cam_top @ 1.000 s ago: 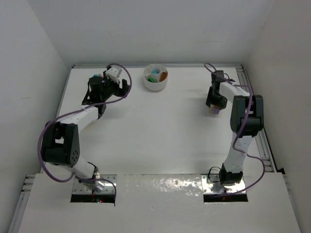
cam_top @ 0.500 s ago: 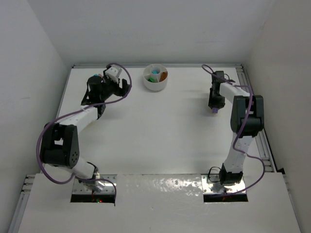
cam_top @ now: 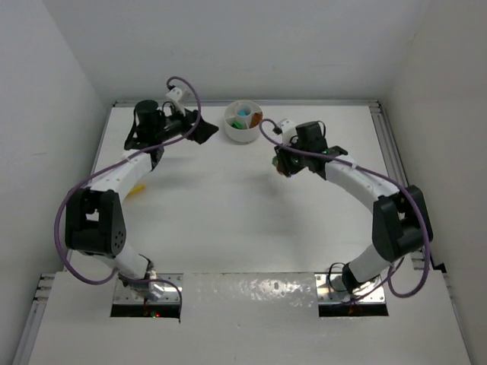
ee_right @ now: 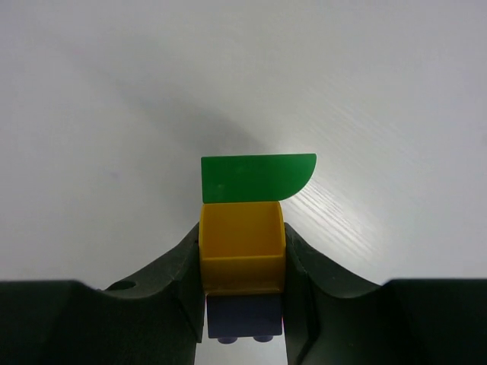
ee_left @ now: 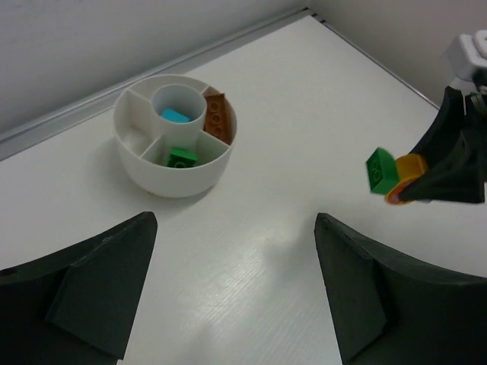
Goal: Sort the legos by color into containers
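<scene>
A: Note the right gripper [cam_top: 283,163], in from the table's right edge to mid-table now, and the left gripper [cam_top: 199,131], turned toward the dish [cam_top: 242,135].

B: Starting nearest — clamped on what?

A: Closed on a yellow brick [ee_right: 242,255], with a green brick [ee_right: 257,179] stuck on its outer end and a purple brick [ee_right: 243,323] on its inner end, down between the fingers [ee_right: 183,266].

B: Three colours in one stack, then. Risks landing all three in a single section if released as is.

A: Agreed. Probably needs splitting first. Could also shed the green brick early, since it seems joined only at the studs and sits out past the pads, above bare table.

B: And the left?

A: Spread wide, holding nothing, near the dish and facing the stack. Might knock the dish's wall on a careless reach across.

B: Farthest off?

A: The dish at the back, a short way from the stack, with a teal brick [ee_left: 175,115] in the centre well, and an orange brick [ee_left: 217,115] and a second green brick [ee_left: 181,158] in ring sections. Narrow sections side by side — easy to drop into the wrong one.
</scene>
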Action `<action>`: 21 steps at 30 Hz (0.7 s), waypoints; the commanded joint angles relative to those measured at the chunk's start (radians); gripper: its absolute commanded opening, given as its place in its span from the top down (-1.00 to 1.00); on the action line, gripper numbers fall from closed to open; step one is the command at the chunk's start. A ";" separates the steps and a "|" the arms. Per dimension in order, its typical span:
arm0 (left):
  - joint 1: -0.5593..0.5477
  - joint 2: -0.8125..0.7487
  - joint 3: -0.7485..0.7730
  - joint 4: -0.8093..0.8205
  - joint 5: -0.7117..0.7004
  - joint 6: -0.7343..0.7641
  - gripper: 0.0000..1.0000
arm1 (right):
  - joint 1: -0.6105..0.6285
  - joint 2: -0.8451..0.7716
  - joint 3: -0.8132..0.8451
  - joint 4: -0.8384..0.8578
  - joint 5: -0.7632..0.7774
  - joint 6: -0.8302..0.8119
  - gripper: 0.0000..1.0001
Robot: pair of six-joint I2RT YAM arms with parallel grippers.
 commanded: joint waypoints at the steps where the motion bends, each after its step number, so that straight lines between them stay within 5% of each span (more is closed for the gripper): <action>1: -0.081 0.031 0.081 -0.202 0.039 0.023 -0.66 | 0.048 -0.066 -0.086 0.297 -0.197 -0.016 1.00; 7: -0.124 0.084 0.080 -0.165 0.140 -0.124 -0.79 | 0.140 -0.036 -0.075 0.506 -0.290 -0.022 1.00; 21: -0.190 0.163 0.100 -0.058 0.136 -0.193 -0.89 | 0.196 -0.011 -0.059 0.592 -0.304 -0.076 1.00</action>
